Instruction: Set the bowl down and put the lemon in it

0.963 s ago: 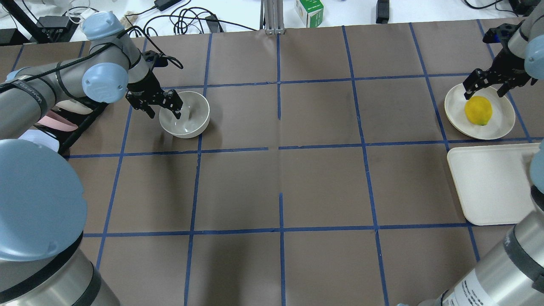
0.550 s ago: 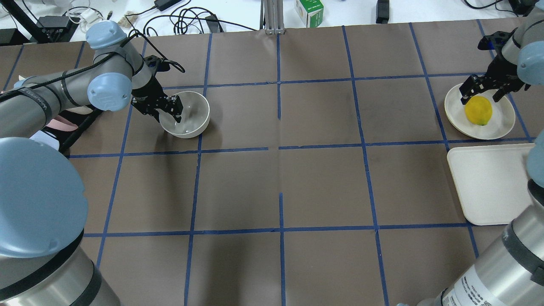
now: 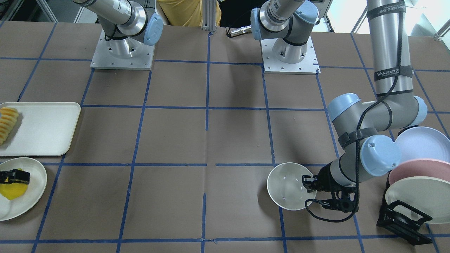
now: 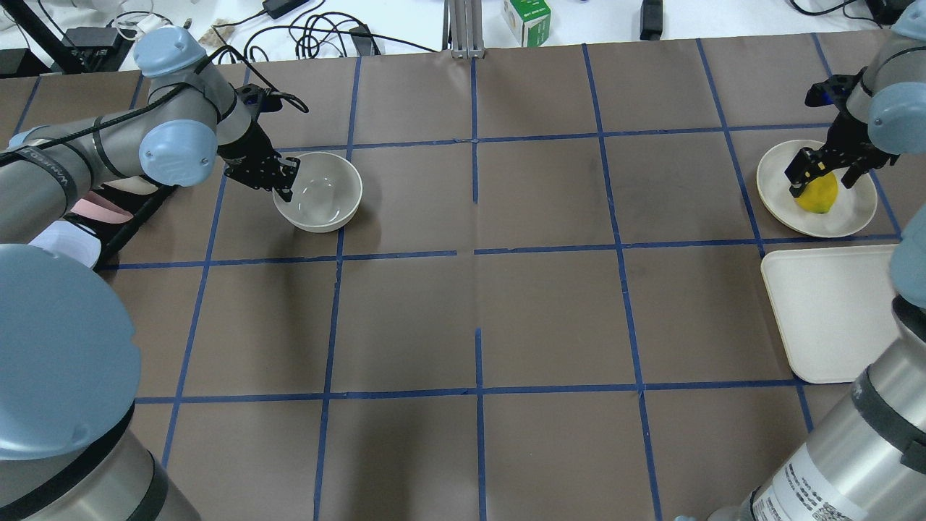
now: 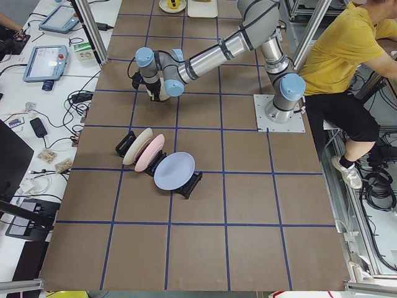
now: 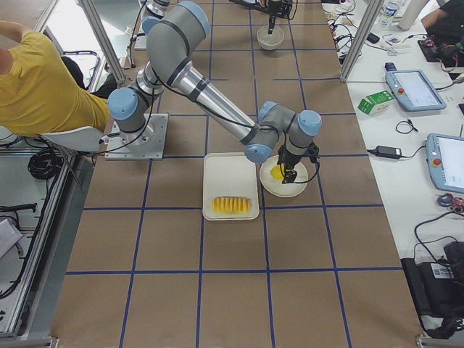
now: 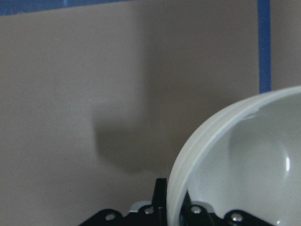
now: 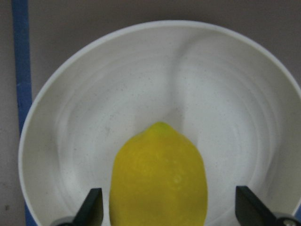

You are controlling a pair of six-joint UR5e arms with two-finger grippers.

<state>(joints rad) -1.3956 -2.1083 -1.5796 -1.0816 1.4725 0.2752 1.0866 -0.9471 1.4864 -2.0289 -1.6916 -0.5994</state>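
Observation:
The off-white bowl (image 4: 325, 194) is at the table's far left, also seen in the front view (image 3: 289, 186). My left gripper (image 4: 282, 182) is shut on its near-left rim; in the left wrist view the fingers (image 7: 160, 197) pinch the bowl's wall (image 7: 244, 155). The yellow lemon (image 4: 819, 195) lies on a flat cream plate (image 4: 854, 206) at the far right. My right gripper (image 4: 821, 172) is open and low over the lemon. In the right wrist view its fingers (image 8: 93, 207) stand either side of the lemon (image 8: 157, 179) with gaps.
A rectangular cream tray (image 4: 832, 311) lies just in front of the plate, with sliced orange-yellow food (image 3: 7, 123) on it. A black rack with upright plates (image 3: 418, 172) stands left of the bowl, close to my left arm.
My left gripper has shut on the bowl's rim, and the bowl has shifted slightly right. My right gripper has come down around the lemon.

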